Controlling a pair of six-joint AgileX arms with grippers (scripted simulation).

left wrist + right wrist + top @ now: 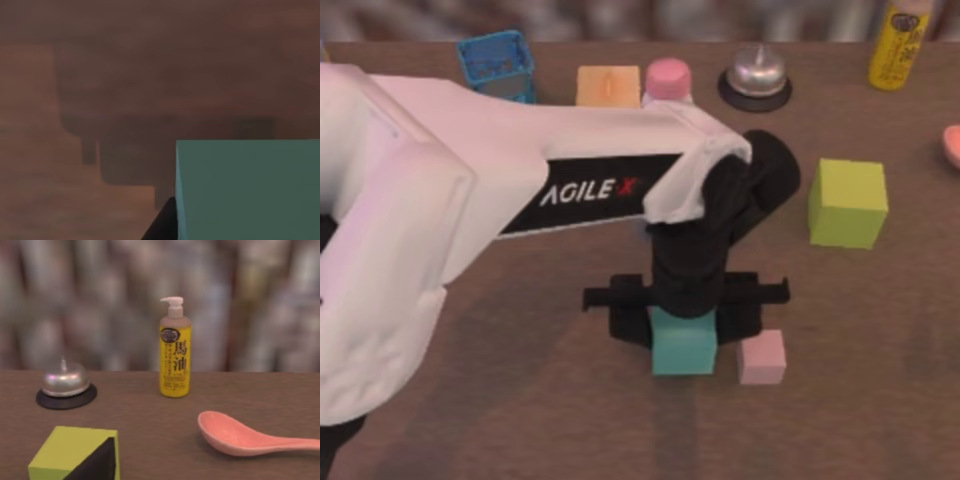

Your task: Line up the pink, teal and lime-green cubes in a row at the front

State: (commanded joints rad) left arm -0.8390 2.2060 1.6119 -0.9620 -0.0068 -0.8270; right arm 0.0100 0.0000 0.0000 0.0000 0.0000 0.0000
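Note:
The teal cube (pixel 683 348) rests on the table at the front centre, and my left gripper (pixel 683 328) is straight above it, shut on its two sides. In the left wrist view the teal cube (pixel 250 190) fills the lower right, with one dark fingertip (pixel 162 225) against its edge. The small pink cube (pixel 762 357) sits just to the right of the teal one, a narrow gap between them. The lime-green cube (pixel 847 203) stands farther back on the right. My right gripper (pixel 160 477) is outside the top view and open; one fingertip (pixel 97 462) overlaps the lime-green cube (pixel 70 450).
Along the back stand a blue mesh basket (pixel 497 62), a pale orange box (pixel 608 86), a pink-capped jar (pixel 668 80), a silver bell (pixel 756 75) and a yellow pump bottle (pixel 899 45). A pink spoon (pixel 250 435) lies at the right edge.

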